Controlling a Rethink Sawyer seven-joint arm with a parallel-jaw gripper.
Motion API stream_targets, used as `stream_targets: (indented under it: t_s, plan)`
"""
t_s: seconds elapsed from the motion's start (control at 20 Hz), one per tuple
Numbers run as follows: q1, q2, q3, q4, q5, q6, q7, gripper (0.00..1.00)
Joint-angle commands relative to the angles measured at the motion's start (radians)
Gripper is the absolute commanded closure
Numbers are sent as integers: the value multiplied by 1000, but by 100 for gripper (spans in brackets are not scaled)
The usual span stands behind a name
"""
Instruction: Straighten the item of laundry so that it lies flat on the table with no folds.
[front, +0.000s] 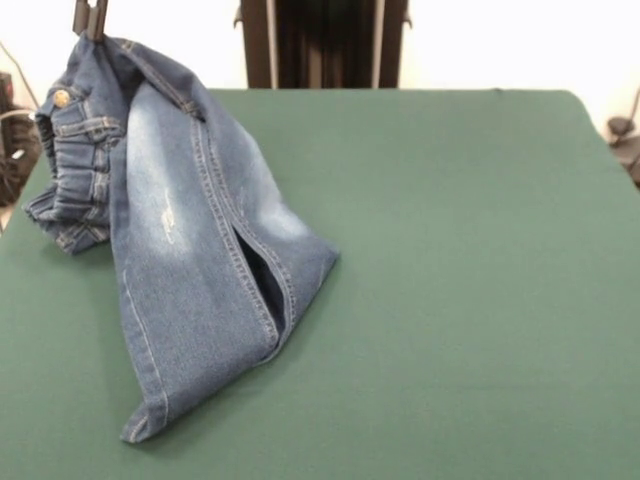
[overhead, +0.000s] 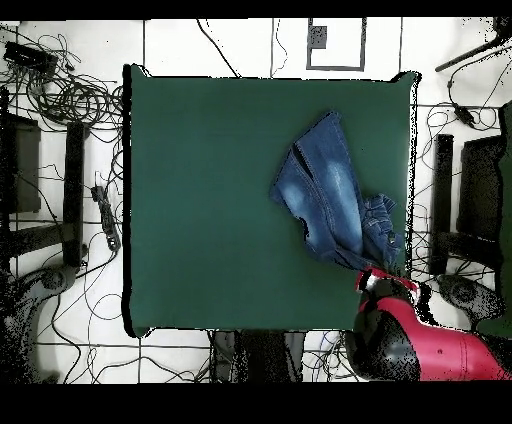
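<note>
The jeans (front: 190, 240) hang from a pinch at the waist, near one table (front: 450, 250) corner on the robot's side; the legs trail down onto the green top, one folded over the other, hems toward the middle. Your gripper (front: 91, 20), at the front view's top edge, is closed on the denim beside the elastic waistband. Only its tips show. To do this well, I judge you should drag the waist away from the hems, keeping the cloth taut and low so both legs unfold, then lower slowly before releasing.
</note>
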Motion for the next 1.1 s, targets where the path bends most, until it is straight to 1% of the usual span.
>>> stream_targets:
  t_s: [0.05,0.25,0.35,0.5,0.75,0.9,1.05,1.1]
  plan:
    - [26,14,107,93,-60,-32,-6,100]
    - [15,24,119,90,-73,-36,-4,100]
    - [-7,17,138,102,-76,-35,-12,100]
    - [-39,-11,162,135,-78,-29,-21,100]
    - [-100,-81,227,196,-64,25,-74,100]
    - [-123,-104,252,222,-61,36,-84,100]
    - [-168,-129,292,259,-55,47,-97,100]
    - [-169,-126,297,257,-54,54,-99,100]
